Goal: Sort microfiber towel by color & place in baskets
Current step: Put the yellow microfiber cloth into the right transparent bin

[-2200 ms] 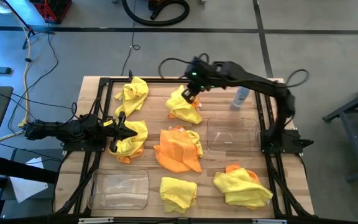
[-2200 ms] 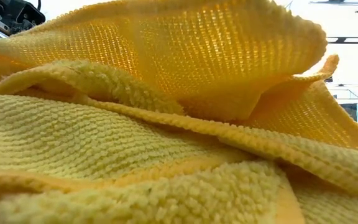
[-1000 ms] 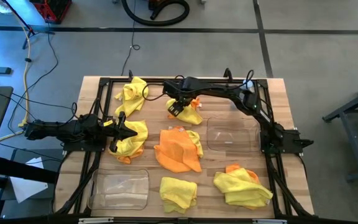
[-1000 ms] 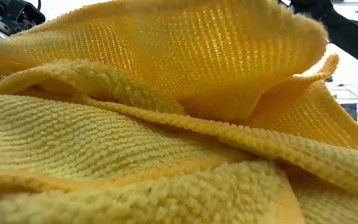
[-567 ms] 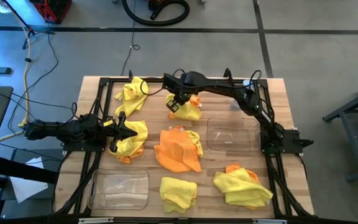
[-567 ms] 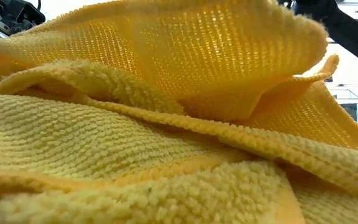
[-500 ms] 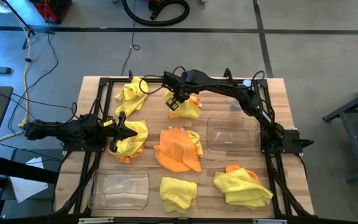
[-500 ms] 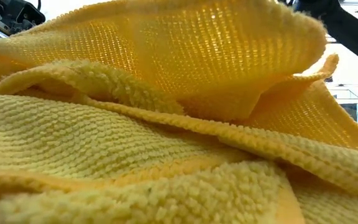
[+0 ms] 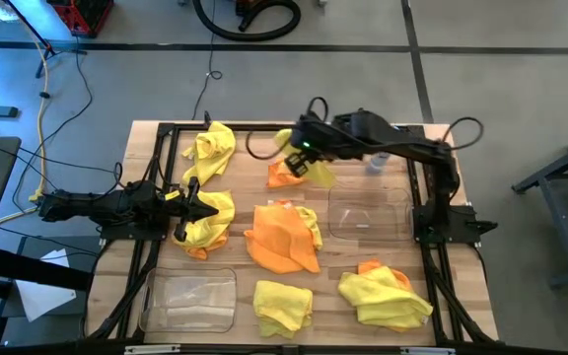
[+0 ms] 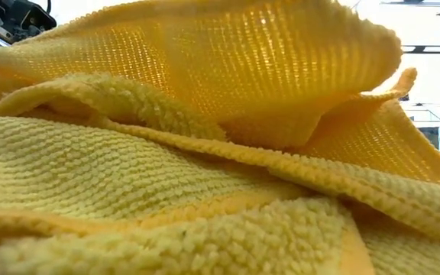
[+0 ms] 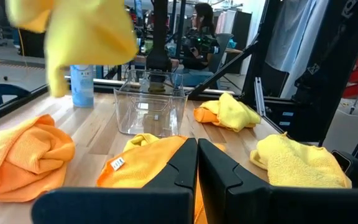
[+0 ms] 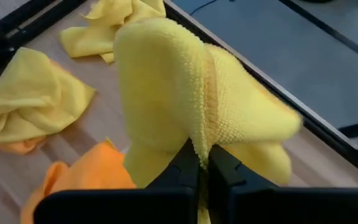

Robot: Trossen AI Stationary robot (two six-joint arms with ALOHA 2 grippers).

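My right gripper is over the far middle of the table, shut on a yellow towel that hangs in the air. An orange towel lies on the table just left of it. One clear basket stands near the held towel on the right side. The other basket stands at the near left. My left gripper is shut, low at the left, over a crumpled yellow towel. In the left wrist view the held towel hangs above the orange one. My right gripper pinches the yellow towel between its two fingers at a bunched fold near the cloth's top. The fingers come from above. The towel is lifted clear of the table and hangs slack below and around the fingers.
More towels lie about: yellow at the far left, orange over yellow in the middle, yellow at the near middle, yellow over orange at the near right. A bottle stands at the far right. A yellow towel fills the low view.
My right gripper reached left onto the far-middle pile, shut on its yellow towel, then rose and moved toward the table's right. The yellow towel is now lifted clear. The orange towel that lay under it stays on the table, uncovered.
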